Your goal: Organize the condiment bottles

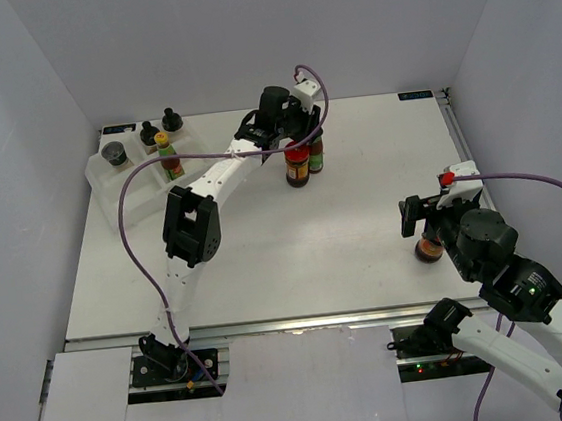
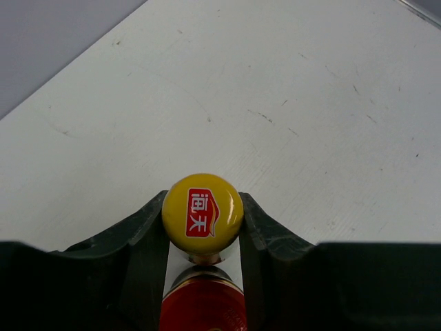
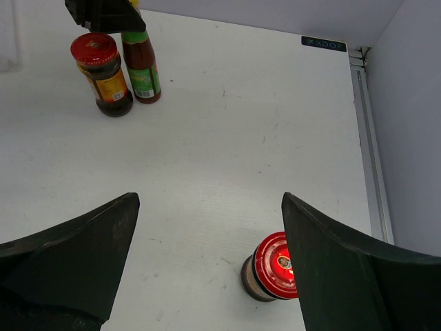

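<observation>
My left gripper (image 2: pixel 202 211) is shut on the yellow cap (image 2: pixel 202 205) of a slim sauce bottle (image 1: pixel 315 156) at mid-table, seen from above as the left gripper (image 1: pixel 296 134). A red-lidded jar (image 1: pixel 297 164) stands touching that bottle, and its lid (image 2: pixel 203 307) shows between my fingers. My right gripper (image 3: pixel 210 201) hangs open above the table. Another red-lidded jar (image 3: pixel 272 274) stands below its right finger, untouched; the top view shows this jar (image 1: pixel 428 248) at the right. A second yellow-capped bottle (image 1: pixel 167 154), two black-capped shakers (image 1: pixel 149 133) and a dark-lidded jar (image 1: pixel 114 153) sit in the tray.
The clear plastic tray (image 1: pixel 124 201) lies at the far left of the table. A purple cable loops from the left arm over the table's left half. White walls close in three sides. A metal rail (image 3: pixel 369 138) runs along the right edge.
</observation>
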You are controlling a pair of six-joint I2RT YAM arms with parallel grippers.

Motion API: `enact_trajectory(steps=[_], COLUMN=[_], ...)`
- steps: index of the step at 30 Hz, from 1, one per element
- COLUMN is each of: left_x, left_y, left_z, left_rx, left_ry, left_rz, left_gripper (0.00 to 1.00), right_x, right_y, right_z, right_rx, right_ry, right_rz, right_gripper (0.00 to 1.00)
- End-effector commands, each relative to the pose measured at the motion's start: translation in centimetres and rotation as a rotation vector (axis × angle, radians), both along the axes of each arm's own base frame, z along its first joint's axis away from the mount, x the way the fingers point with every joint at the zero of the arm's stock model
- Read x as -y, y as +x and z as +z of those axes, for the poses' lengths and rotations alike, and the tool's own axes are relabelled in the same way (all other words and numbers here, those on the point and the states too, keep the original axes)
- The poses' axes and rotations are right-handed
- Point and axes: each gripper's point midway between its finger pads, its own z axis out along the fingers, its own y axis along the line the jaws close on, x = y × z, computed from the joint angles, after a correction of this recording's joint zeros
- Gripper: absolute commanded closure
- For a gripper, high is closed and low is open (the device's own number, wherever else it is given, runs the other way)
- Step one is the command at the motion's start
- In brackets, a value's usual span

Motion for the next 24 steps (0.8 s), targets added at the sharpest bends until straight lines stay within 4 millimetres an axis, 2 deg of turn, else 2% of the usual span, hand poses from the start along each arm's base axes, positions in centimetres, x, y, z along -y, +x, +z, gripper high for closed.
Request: enact_trajectory(steps=[1, 8, 10, 17, 24], left_x=[1.0, 1.2, 0.7, -1.0, -2.7], left_y=[-0.6, -0.6, -0.1, 1.5, 2.2], left_z=[3.3, 4.5, 5.2, 9.1, 12.4], left_rx=[0.075, 0.102, 0.126, 0.225, 0.281], left_ry=[-0.051, -0.055, -0.049, -0.076, -0.100], left_rz=[-0.034, -0.018, 0.029, 0.161, 0.268], left_gripper=[0.65, 0.96, 1.00, 1.00, 1.00], right_x=[-0.1, -0.3, -0.3, -0.2, -0.1], right_y=[0.4, 0.6, 0.6, 0.4, 0.2], right_z=[1.1, 0.9, 1.0, 1.6, 2.1], right_rx=[0.039, 0.036, 0.037, 0.045, 0.053], right_ry=[0.015, 0.012, 0.013, 0.019, 0.025], right_rz=[-0.009, -0.006, -0.005, -0.002, 0.000], right_gripper=[0.10, 0.10, 0.10, 0.10, 0.10])
